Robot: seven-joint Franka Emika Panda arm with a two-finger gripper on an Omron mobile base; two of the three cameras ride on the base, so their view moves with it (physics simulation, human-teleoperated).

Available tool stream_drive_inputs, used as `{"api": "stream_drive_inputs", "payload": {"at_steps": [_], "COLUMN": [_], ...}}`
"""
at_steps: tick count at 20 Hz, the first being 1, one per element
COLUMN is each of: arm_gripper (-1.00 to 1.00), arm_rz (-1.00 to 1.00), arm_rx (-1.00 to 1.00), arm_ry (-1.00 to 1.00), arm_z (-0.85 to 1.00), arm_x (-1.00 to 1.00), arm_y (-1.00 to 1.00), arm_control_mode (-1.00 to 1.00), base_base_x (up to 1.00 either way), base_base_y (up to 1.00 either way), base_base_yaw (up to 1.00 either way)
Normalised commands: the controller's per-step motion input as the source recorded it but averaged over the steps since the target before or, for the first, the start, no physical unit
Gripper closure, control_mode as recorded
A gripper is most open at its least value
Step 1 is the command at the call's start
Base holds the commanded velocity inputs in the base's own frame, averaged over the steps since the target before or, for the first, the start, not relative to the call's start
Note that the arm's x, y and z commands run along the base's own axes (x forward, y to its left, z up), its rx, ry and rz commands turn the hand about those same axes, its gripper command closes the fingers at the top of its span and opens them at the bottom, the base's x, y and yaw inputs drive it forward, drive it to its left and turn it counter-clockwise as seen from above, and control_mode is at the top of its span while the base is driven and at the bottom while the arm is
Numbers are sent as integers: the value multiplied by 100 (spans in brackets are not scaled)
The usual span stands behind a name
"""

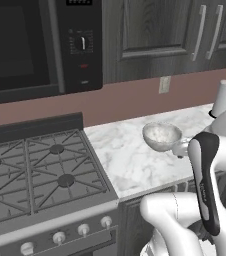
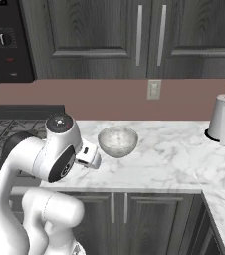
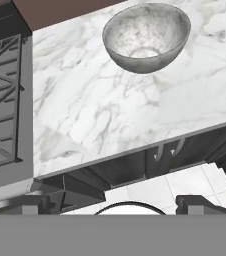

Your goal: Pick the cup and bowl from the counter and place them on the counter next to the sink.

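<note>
The bowl [image 3: 146, 36] sits upright on the marble tabletop [image 3: 100, 110], well back from the front edge and to the right of the stove [image 1: 40, 170], with the paper towel roll [image 2: 223, 119] farther right along the wall. From the gripper [image 2: 89, 156], whose jaws stand spread wide with nothing between them, the bowl lies ahead and slightly right, across bare marble. The bowl is round, so no axis favours the approach; reaching it looks like a forward, downward move onto the near rim.
</note>
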Motion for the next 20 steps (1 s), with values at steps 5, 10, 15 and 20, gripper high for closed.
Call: {"api": "stream_drive_inputs", "payload": {"at_steps": [5,10,15,20], "arm_gripper": [-100,-100,-100,-100], "arm_rz": [0,0,0,0], "arm_rx": [0,0,0,0], "arm_ry": [0,0,0,0], "arm_z": [0,0,-2,-9], "arm_x": [0,0,29,94], "arm_y": [0,0,0,-7], "arm_control_mode": [100,-100,-100,-100], "base_base_x": [0,0,0,0], "base_base_y": [0,0,0,0], "base_base_yaw": [0,0,0,0]}}
